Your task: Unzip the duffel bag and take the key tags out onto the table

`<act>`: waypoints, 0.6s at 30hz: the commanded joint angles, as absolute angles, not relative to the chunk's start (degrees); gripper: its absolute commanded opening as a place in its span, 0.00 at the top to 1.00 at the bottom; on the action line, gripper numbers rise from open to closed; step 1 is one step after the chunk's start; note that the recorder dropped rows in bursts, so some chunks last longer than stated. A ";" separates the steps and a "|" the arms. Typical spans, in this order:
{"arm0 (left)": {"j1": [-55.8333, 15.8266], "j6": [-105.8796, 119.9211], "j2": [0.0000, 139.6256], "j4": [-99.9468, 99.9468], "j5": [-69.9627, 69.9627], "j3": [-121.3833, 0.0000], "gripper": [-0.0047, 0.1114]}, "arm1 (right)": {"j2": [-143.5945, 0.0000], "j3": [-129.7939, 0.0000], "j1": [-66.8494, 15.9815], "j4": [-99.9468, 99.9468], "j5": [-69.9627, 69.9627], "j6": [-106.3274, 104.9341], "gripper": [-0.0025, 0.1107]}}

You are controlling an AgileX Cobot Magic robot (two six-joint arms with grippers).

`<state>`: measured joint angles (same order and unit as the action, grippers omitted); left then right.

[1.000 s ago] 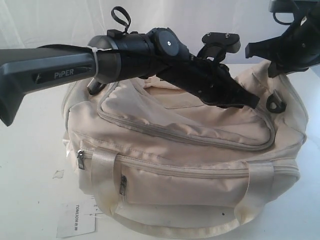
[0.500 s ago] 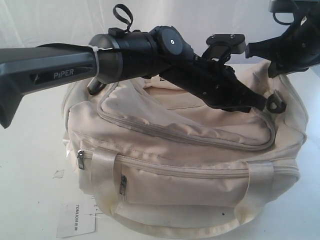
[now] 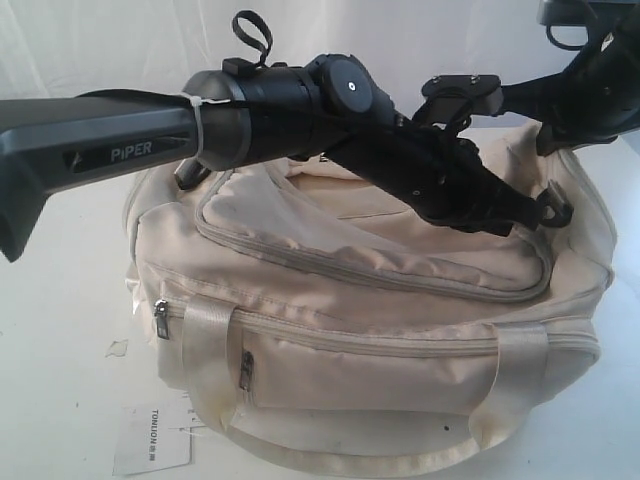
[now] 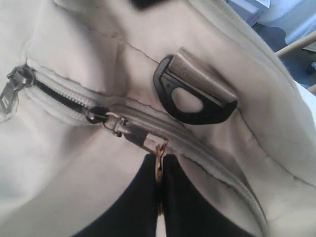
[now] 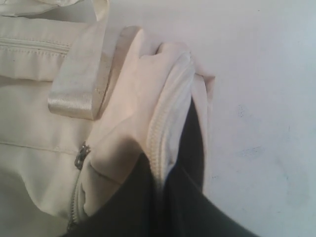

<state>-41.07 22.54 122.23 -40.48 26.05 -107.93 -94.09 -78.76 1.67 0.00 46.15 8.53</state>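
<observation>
The cream duffel bag [image 3: 380,330] lies on the white table [image 3: 60,300]. My left gripper [image 3: 532,214] reaches across the bag's top to its right end, beside a black strap clip [image 3: 553,208]. In the left wrist view that gripper [image 4: 159,160] is shut on the metal zipper pull [image 4: 134,135] of the top zipper [image 4: 59,98], which shows a short dark open gap behind the slider. My right gripper [image 3: 572,125] sits at the bag's far right corner. It [image 5: 165,170] is shut on a fold of bag fabric [image 5: 163,98] with a zipper seam. The key tags are hidden.
A white paper label [image 3: 150,438] lies on the table by the bag's front left corner, with a small scrap [image 3: 117,348] beyond it. Pale webbing handles [image 3: 205,350] run down the bag's front. Another zipper pull [image 3: 160,318] hangs at the front left.
My left arm has slid a little to the right along the bag's top, with the zipper pull in its jaws. The right gripper has stayed in place.
</observation>
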 commanded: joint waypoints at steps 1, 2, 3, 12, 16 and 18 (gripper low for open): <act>-42.79 22.28 119.46 -42.49 29.53 -108.04 0.96 | -93.40 -78.64 1.76 0.00 44.29 9.80 0.98; -42.79 22.28 119.22 -42.49 29.65 -108.04 0.96 | -93.40 -78.64 1.76 0.00 44.30 9.93 0.98; -42.79 22.28 118.85 -42.32 29.91 -108.04 0.96 | -93.40 -78.64 1.76 0.00 44.30 9.93 0.98; -43.17 22.19 117.93 -42.05 34.53 -107.93 0.96 | -93.40 -78.64 2.25 -1.16 44.06 10.75 0.98; -43.56 22.19 117.93 -41.90 35.11 -107.93 0.96 | -93.40 -78.64 3.78 -1.16 44.06 11.44 0.98; -43.54 22.19 117.93 -41.90 35.76 -107.93 0.96 | -93.40 -78.64 4.71 -1.16 43.76 12.13 0.98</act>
